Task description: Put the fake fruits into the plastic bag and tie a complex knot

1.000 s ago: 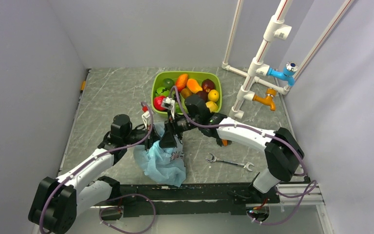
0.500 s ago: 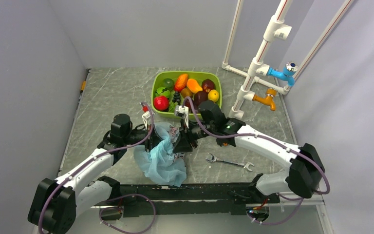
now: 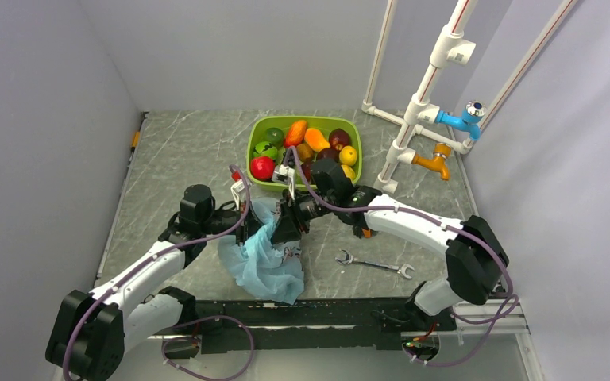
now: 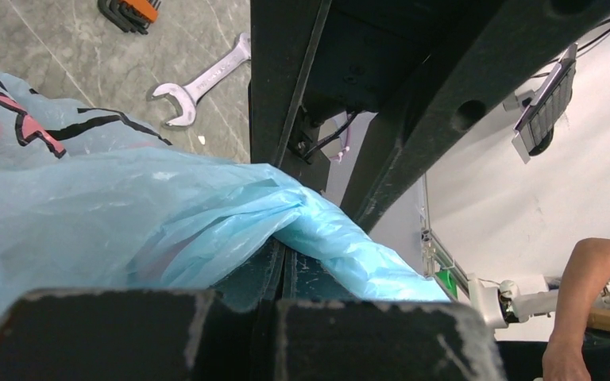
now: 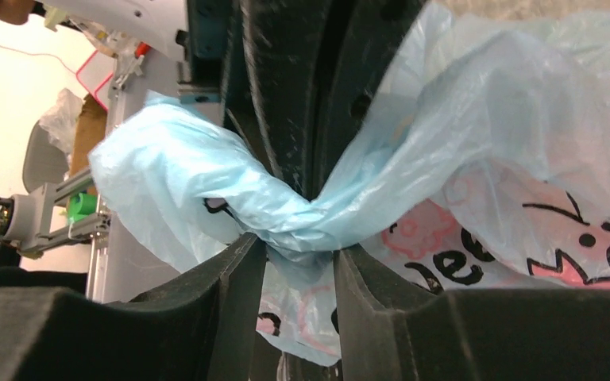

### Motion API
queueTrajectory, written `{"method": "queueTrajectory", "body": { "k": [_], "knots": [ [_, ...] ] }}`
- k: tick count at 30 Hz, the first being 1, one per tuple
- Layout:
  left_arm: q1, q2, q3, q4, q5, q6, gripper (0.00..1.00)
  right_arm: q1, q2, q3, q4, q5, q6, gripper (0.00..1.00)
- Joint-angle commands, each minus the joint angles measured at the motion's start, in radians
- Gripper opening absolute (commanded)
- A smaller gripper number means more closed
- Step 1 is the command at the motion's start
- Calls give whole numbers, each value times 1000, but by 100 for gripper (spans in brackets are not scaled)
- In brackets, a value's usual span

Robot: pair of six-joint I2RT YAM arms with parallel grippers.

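white arms [image 3: 401, 218], black joints [image 3: 197, 200], looping purple cables [image 3: 243, 208], small white wrist boxes [image 3: 240, 191], perhaps cameras.

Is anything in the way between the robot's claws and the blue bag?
Nothing visible. The left gripper is shut on the plastic bag. The right gripper has a gathered twist of the same bag between its part-open jaws.

Even bright overhead light, soft shadows, wrist views blurred up close, backgrounds perhaps overexposed
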Motion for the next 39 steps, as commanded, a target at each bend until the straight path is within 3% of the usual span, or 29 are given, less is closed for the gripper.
{"method": "queueTrajectory", "body": {
  "k": [1, 5, 11, 14, 18, 25, 28, 30, 34, 36, 39],
  "knots": [
    [-16, -8, 21, 22, 36, 23, 0, 7, -15, 83, 214, -48, 48, 40],
    [-17, -2, 12, 62, 38, 2, 0, 10, 1, 72, 234, -32, 44, 28],
    [-34, 10, 6, 81, 39, -5, 0, 17, 21, 69, 272, 63, 35, 28],
    [-31, 1, 19, 33, 41, 29, 0, 8, -26, 41, 191, 77, -41, 29],
    [-20, -27, 4, 61, 79, -4, 0, -17, -111, -18, 87, 54, -143, 20],
    [-22, -96, 22, -161, 120, 171, 0, -18, -90, -2, 67, 65, -199, 19],
    [-22, -91, 12, -106, 112, 131, 0, -16, -82, 6, 87, 56, -186, 17],
    [-22, -73, 2, -29, 94, 75, 0, -4, -73, 15, 118, 47, -163, 22],
    [-22, 0, -5, 131, 75, -26, 0, 26, -67, 30, 159, 32, -109, 44],
    [-21, 19, 5, 159, 64, -40, 0, 28, -74, 34, 118, 29, -114, 56],
    [-20, 26, 17, 162, 68, -37, 0, -9, -110, 19, -5, 35, -148, 62]
  ]
}}
